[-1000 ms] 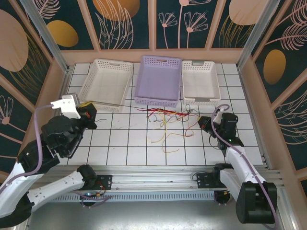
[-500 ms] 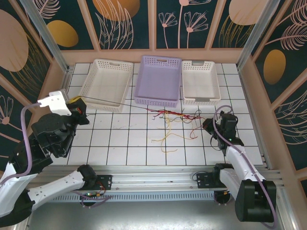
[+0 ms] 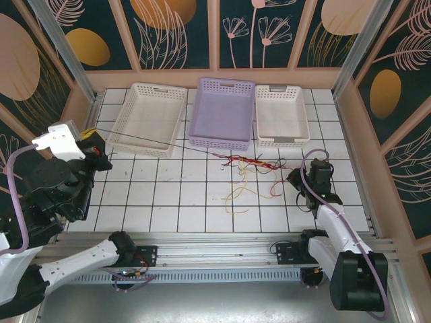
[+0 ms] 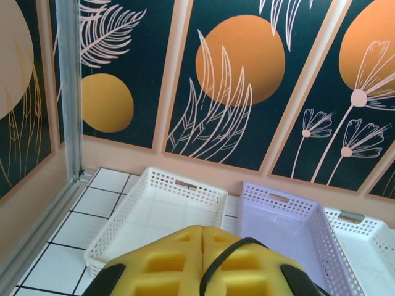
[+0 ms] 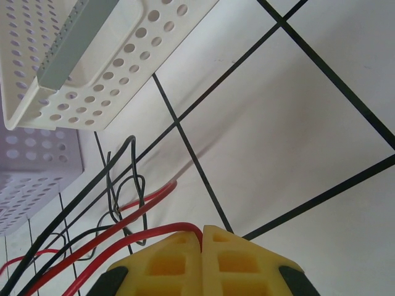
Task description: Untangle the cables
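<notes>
Your left gripper (image 3: 94, 139), yellow pads pressed on a thin black cable (image 3: 161, 145), holds it taut, slanting left to right across the white-tiled table (image 3: 175, 202) into the knot of red, yellow and black cables (image 3: 246, 161) at mid-table. Your right gripper (image 3: 296, 178) pinches a thin red cable (image 5: 179, 224). Judging by the knot, most untangling is left.

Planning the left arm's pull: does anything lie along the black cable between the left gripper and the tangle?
Yes. The taut black cable runs from the shut left gripper over the near rim of the left white basket to the tangle. Whether it touches that rim cannot be told; it might snag there.
</notes>
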You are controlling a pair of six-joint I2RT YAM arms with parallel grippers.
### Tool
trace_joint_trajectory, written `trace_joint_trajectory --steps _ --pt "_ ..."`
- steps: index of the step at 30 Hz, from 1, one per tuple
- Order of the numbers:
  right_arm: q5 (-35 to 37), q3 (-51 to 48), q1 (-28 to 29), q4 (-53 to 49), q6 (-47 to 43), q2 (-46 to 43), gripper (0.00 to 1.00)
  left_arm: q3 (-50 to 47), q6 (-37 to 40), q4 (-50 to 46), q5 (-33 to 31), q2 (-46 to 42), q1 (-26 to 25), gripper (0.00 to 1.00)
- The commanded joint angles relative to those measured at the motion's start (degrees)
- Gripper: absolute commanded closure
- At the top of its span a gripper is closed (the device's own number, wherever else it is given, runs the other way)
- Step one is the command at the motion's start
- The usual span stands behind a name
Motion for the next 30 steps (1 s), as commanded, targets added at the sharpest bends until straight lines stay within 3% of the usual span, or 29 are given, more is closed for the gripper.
trace_joint_trajectory --steps 1,5,10,13,14,20,24,30 --pt "10.5 -0.6 -0.3 -4.4 0.3 0.7 1.00 0.5 0.6 10.9 -9.4 -2.8 0.7 1.00" --pt "13.3 1.4 4.4 -4.4 -0.7 2.2 1.00 -2.3 -2.7 9.6 -7.0 0.0 0.7 1.00" --pt "7.6 2.5 5.5 -2.2 -2.7 4.2 0.99 -10.2 -7.2 13.4 -0.4 1.2 0.8 1.00" --pt "4.3 3.9 6.6 -2.4 -4.3 4.3 0.70 -14.0 -8.8 15.9 2.5 1.3 0.7 1.00" --pt "3.8 5.0 7.6 -3.1 -5.2 4.3 0.65 -14.9 -9.3 16.1 3.2 1.5 0.8 1.00" --pt "2.0 9.0 11.7 -6.4 -6.6 0.8 0.45 -18.7 -12.3 15.8 5.9 3.3 0.8 1.00" --pt "1.1 11.6 15.2 -8.1 -8.5 0.4 0.39 -20.6 -13.6 16.2 7.6 4.2 0.8 1.00" --pt "-6.5 16.4 27.3 -6.5 -10.5 8.6 0.36 -21.9 -14.3 18.2 9.6 5.7 0.8 1.00"
